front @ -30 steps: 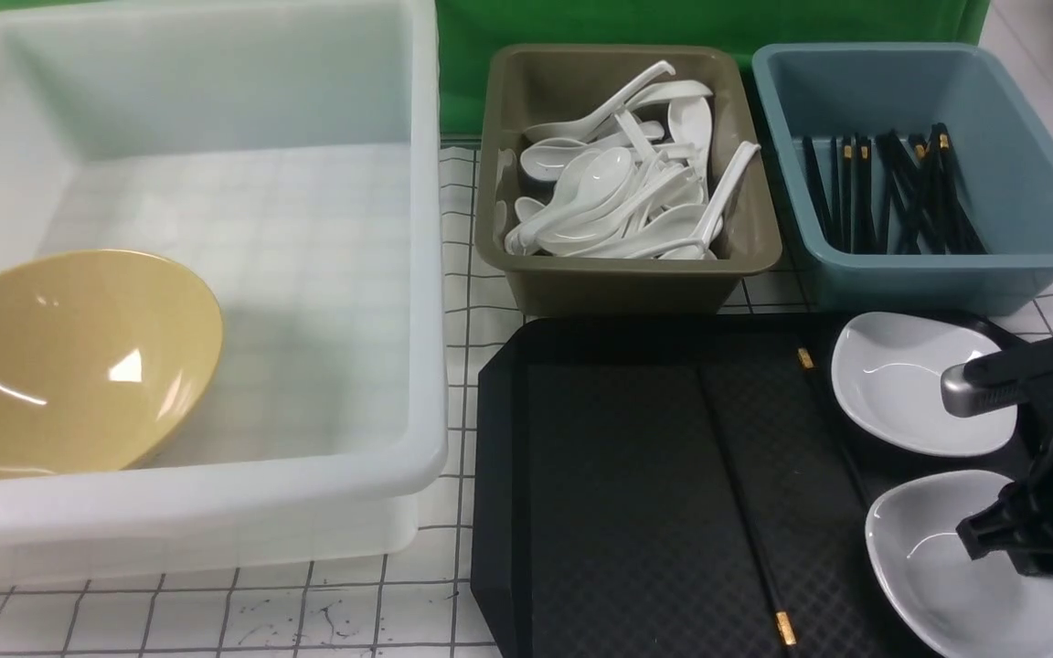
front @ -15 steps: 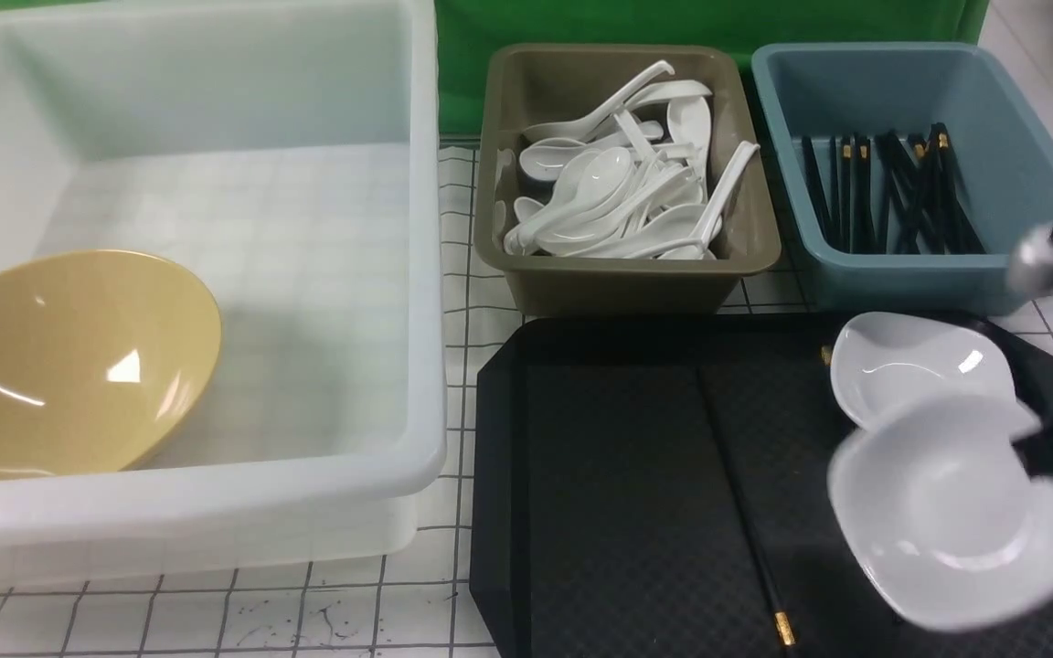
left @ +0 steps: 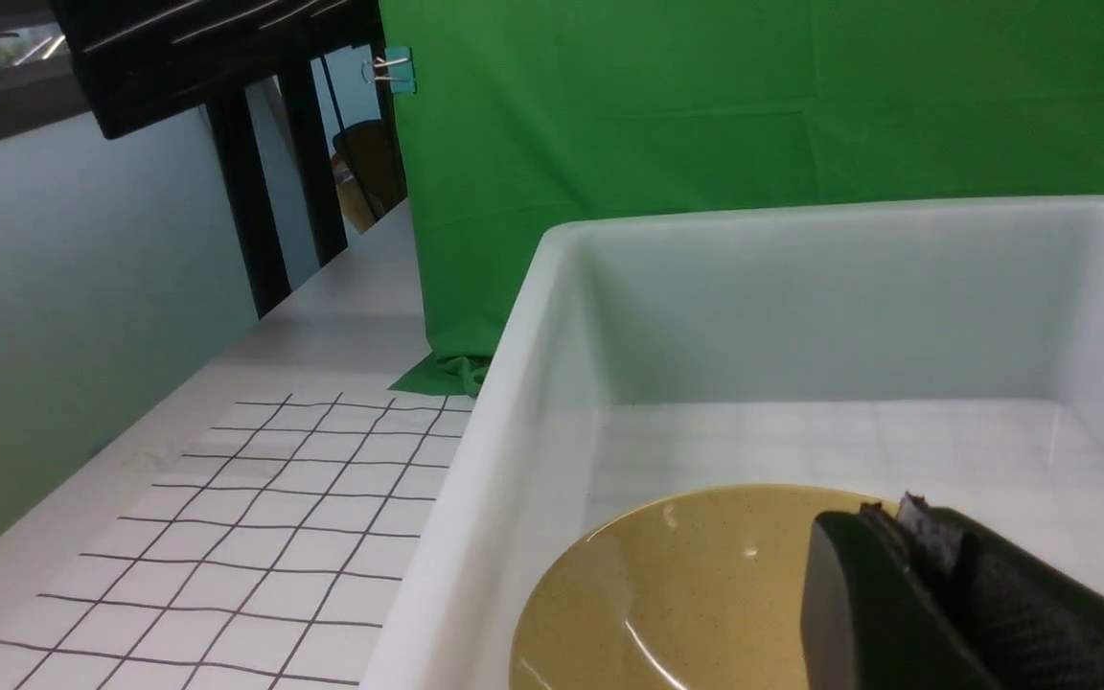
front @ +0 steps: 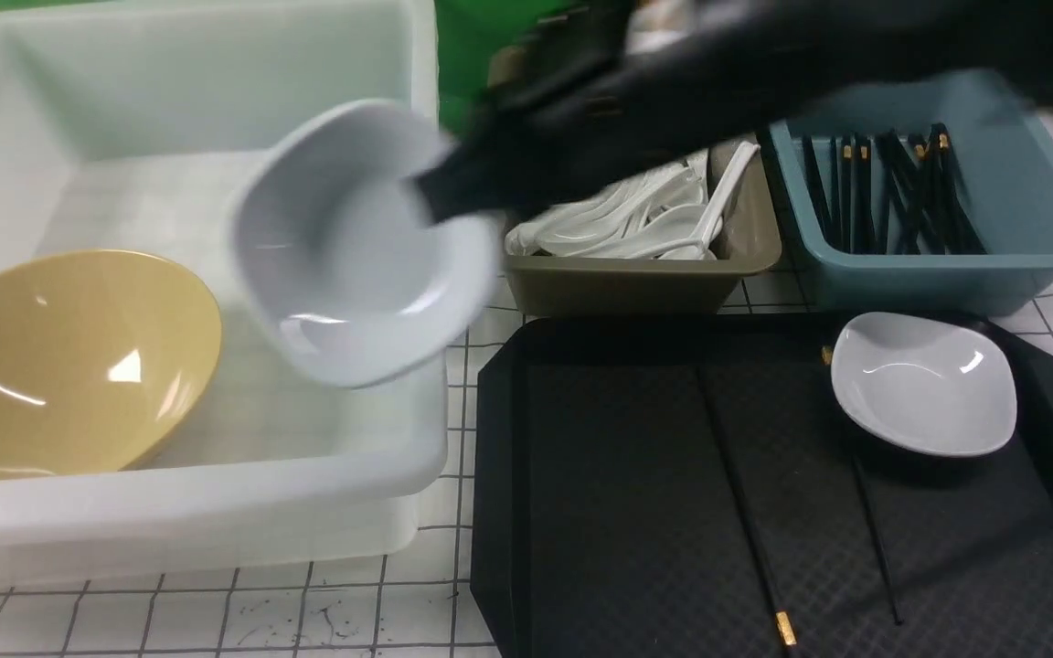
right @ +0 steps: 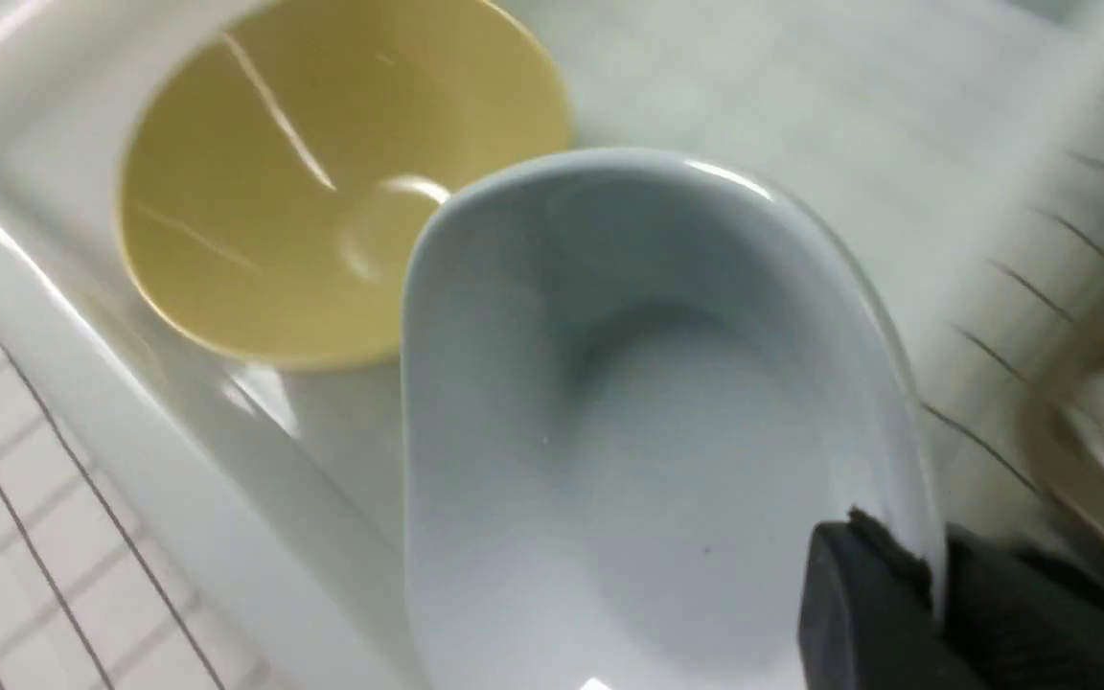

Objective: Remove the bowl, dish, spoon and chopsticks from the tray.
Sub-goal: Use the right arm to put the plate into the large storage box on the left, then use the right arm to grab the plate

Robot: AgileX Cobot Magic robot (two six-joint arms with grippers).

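Note:
My right gripper (front: 440, 196) is shut on the rim of a white dish (front: 353, 256), which it holds tilted in the air over the right edge of the white tub (front: 216, 493). In the right wrist view the fingers (right: 859, 594) pinch the dish (right: 648, 412) to the right of the yellow bowl (right: 322, 182). The bowl (front: 60, 356) leans inside the tub at the left. A second white dish (front: 924, 384) and two black chopsticks (front: 746, 512) lie on the black tray (front: 618, 475). My left gripper (left: 907, 522) is shut and empty in front of the white tub. No spoon shows on the tray.
An olive-brown tub (front: 636, 274) behind the tray holds several white spoons (front: 645, 224). Beside it a blue tub (front: 929, 274) holds several black chopsticks. My right arm stretches across above both tubs. A green cloth hangs at the back.
My right gripper shut on the nearer dish, lifted it off the tray and swung it left over the white tub. A chopstick that it covered now shows. The left gripper stayed shut.

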